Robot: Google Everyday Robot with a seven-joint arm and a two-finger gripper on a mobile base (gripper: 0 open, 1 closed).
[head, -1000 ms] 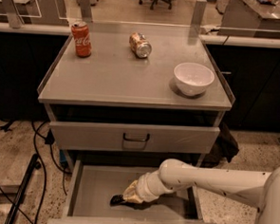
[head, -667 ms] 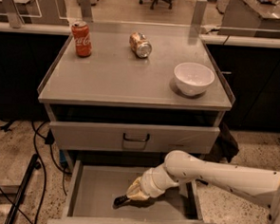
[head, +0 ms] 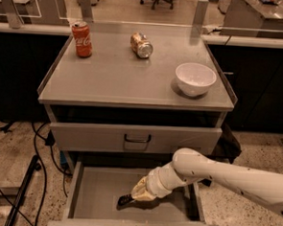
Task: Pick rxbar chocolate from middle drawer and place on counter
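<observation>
The middle drawer is pulled open below the cabinet. The rxbar chocolate is held in my gripper just off its floor near the middle; only its dark left end shows. My gripper is down inside the drawer, right on the bar's right end and covering it. The white arm reaches in from the right. The counter is the grey cabinet top above.
On the counter stand a red cola can at the back left, a tan dented can lying at the back middle and a white bowl at the right. A closed drawer front with a dark handle is above the open drawer.
The arm has shifted slightly up and to the right. The gripper stays at the bar's right end in the drawer, and the bar has moved with it.
</observation>
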